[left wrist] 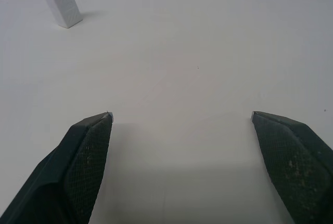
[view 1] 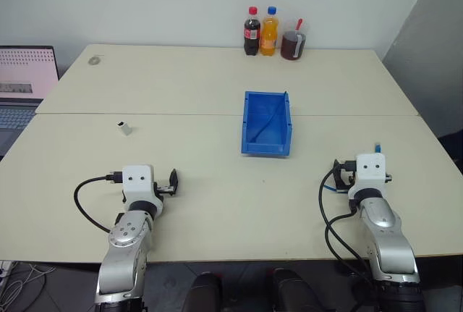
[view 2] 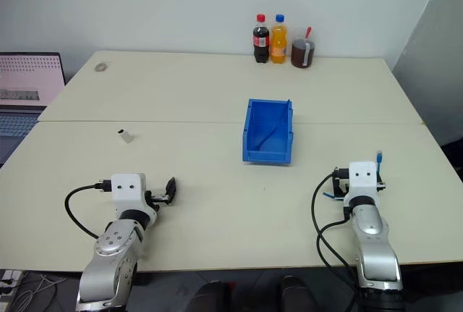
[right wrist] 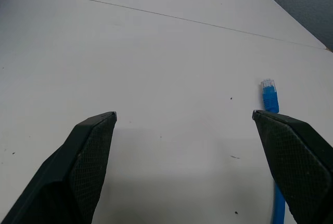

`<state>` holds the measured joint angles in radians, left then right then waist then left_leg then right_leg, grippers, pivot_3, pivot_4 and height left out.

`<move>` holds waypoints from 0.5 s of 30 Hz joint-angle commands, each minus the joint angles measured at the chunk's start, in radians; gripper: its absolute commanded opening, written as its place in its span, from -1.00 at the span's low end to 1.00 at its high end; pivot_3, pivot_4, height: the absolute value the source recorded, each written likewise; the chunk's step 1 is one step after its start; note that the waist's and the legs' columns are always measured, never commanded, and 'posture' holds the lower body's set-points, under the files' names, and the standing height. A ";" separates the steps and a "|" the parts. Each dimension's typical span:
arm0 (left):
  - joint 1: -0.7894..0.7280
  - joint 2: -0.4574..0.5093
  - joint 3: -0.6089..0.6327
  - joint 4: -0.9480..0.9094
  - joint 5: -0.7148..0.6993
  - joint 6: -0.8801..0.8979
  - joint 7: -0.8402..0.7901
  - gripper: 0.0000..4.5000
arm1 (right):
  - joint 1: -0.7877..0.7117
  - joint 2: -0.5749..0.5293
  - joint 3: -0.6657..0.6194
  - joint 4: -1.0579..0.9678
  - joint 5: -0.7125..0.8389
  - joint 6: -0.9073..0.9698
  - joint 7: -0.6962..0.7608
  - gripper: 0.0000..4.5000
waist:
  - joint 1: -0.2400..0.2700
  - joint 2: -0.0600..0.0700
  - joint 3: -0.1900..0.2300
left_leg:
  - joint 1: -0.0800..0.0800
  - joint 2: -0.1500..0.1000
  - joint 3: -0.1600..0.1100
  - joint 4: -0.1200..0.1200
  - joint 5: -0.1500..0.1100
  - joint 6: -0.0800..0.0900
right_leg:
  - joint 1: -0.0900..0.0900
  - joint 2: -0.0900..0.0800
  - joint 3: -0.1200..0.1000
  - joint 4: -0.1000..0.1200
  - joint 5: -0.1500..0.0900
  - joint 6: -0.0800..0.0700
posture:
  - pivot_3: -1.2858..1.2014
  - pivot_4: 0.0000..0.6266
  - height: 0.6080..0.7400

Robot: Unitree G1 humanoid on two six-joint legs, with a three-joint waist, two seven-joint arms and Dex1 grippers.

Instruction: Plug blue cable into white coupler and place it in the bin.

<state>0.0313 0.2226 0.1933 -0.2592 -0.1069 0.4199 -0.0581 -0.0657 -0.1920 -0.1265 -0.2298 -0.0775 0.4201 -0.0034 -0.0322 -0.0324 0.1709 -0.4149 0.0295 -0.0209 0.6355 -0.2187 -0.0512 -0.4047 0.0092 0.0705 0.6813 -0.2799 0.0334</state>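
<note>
The white coupler (view 1: 126, 128) stands on the cream table, left of centre; it appears again as a small white block with a dark opening (left wrist: 61, 4), ahead of my left gripper (left wrist: 181, 115) and off to its left. That gripper is open and holds nothing. The blue bin (view 1: 266, 124) sits in the middle of the table. The blue cable (right wrist: 269, 96) lies flat on the table with its plug tip pointing away, just beside one finger of my right gripper (right wrist: 184, 114), which is open with nothing between its fingers. The cable's tip (view 1: 377, 147) pokes out past my right wrist.
Two drink bottles (view 1: 260, 31) and a cup of dark liquid (view 1: 293, 44) stand at the table's far edge. A laptop (view 1: 25, 80) sits off the left side. A small round object (view 1: 95, 59) lies at the far left corner. A seam (view 1: 181, 114) crosses the table.
</note>
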 commanded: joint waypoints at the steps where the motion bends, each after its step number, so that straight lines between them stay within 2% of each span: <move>1: -0.009 0.004 0.009 -0.018 0.005 -0.008 0.002 1.00 | -0.002 -0.007 -0.013 -0.050 -0.009 -0.012 -0.011 0.98 | 0.000 0.000 0.000 | 0.000 0.000 0.000 0.000 0.000 0.000 | 0.000 0.000 0.000 0.000 0.000 0.000 | 0.03 -0.52 1.00; 15: -0.015 -0.007 0.014 -0.003 0.005 -0.016 0.006 1.00 | 0.002 -0.010 -0.021 -0.056 -0.008 -0.010 -0.015 0.98 | 0.000 0.000 0.000 | 0.000 0.000 0.000 0.000 0.000 0.000 | 0.000 0.000 0.000 0.000 0.000 0.000 | 0.03 -0.52 1.00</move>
<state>0.0260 0.2144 0.2020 -0.2543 -0.1070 0.4246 -0.0546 -0.0648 -0.1920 -0.1322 -0.2314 -0.0783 0.4201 -0.0090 -0.0321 -0.0324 0.1709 -0.4149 0.0295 -0.0209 0.6355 -0.2187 -0.0512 -0.4047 0.0092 0.0705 0.6813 -0.2799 0.0334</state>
